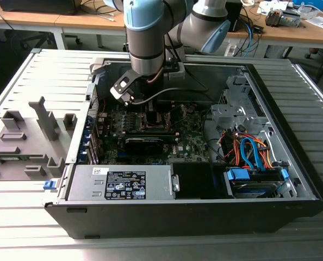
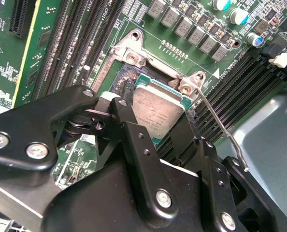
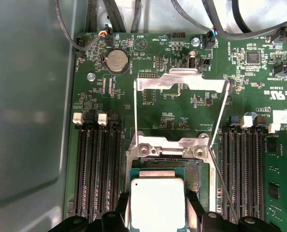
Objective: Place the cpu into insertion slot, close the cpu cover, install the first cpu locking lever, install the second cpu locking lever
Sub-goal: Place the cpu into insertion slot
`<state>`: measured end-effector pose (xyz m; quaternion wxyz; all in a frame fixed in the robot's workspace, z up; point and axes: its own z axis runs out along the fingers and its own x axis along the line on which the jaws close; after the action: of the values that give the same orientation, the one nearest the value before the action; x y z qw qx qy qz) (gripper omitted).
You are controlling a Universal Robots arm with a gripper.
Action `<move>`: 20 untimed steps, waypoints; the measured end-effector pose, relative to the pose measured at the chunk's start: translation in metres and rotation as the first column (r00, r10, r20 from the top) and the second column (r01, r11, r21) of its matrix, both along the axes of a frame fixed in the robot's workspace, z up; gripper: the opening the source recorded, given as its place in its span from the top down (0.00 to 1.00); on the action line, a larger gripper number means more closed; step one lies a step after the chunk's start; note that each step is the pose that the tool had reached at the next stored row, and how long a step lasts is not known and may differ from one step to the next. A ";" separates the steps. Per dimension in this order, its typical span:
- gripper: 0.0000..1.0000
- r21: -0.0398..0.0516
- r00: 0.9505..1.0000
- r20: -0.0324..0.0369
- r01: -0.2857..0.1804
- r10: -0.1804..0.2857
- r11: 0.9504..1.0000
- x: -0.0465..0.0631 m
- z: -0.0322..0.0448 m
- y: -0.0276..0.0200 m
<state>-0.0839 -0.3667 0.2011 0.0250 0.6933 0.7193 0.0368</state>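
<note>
The cpu (image 3: 157, 205), a square chip with a silver-grey top, sits between the two black fingers of my gripper (image 3: 158, 215), which is shut on it. It hangs slightly tilted just over the insertion slot (image 3: 197, 175); in the second wrist view the cpu (image 2: 158, 112) covers most of the insertion slot (image 2: 129, 79). The cpu cover (image 3: 182, 80) stands swung open beyond the socket's hinge. A thin wire locking lever (image 2: 223, 130) sticks up free beside the socket. In the exterior view the arm (image 1: 145, 49) reaches down into the open computer case.
Long black memory slots (image 3: 93, 164) flank the socket on both sides. A black graphics card (image 1: 145, 142), a power supply (image 1: 123, 182) and a drive bay with orange and blue cables (image 1: 248, 152) fill the case. A grey fixture (image 1: 25, 141) lies at the exterior view's left.
</note>
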 end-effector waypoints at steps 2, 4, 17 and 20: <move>0.46 0.000 1.000 0.000 0.000 0.000 1.000 0.000 -0.0006 0.0000; 0.46 0.000 1.000 0.000 0.000 0.000 1.000 0.000 -0.0012 0.0000; 0.46 -0.004 1.000 0.000 0.000 0.000 1.000 0.000 -0.0004 0.0000; 0.46 -0.004 1.000 0.000 0.000 0.000 1.000 0.000 0.0008 0.0000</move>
<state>-0.0838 -0.3667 0.2019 0.0265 0.6932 0.7193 0.0354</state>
